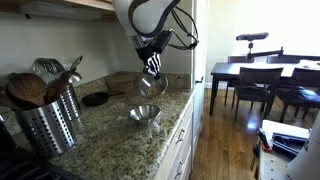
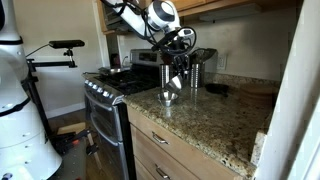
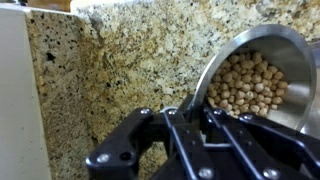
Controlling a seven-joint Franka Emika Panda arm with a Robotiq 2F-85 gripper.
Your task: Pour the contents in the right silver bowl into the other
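Two silver bowls are in play over a speckled granite counter [image 1: 110, 132]. One, the lifted bowl [image 1: 150, 86], hangs in the air under the gripper [image 1: 152, 66], whose narrow-set fingers pinch its rim. In the wrist view the lifted bowl [image 3: 292, 48] fills the right side, tilted with its mouth turned toward the camera, and a heap of pale round chickpeas [image 3: 245, 82] lies against its lower wall. The black fingers [image 3: 150, 135] come in from the bottom edge of that view, drawn close together beside the rim. The standing bowl [image 1: 145, 113] sits upright on the counter just below the lifted one and apart from it. Its shiny inside can be made out in one exterior view. In an exterior view the same standing bowl [image 2: 168, 97] is near the counter's front edge, with the gripper [image 2: 178, 66] directly above it. A perforated metal utensil holder [image 1: 45, 125] with wooden spoons [image 1: 28, 90] stands on the counter, well apart from the bowls, and a small dark round dish [image 1: 96, 98] lies near the wall. A stove [image 2: 105, 95] adjoins the counter in an exterior view, and a dark dining table [image 1: 255, 72] with chairs stands in the room beyond
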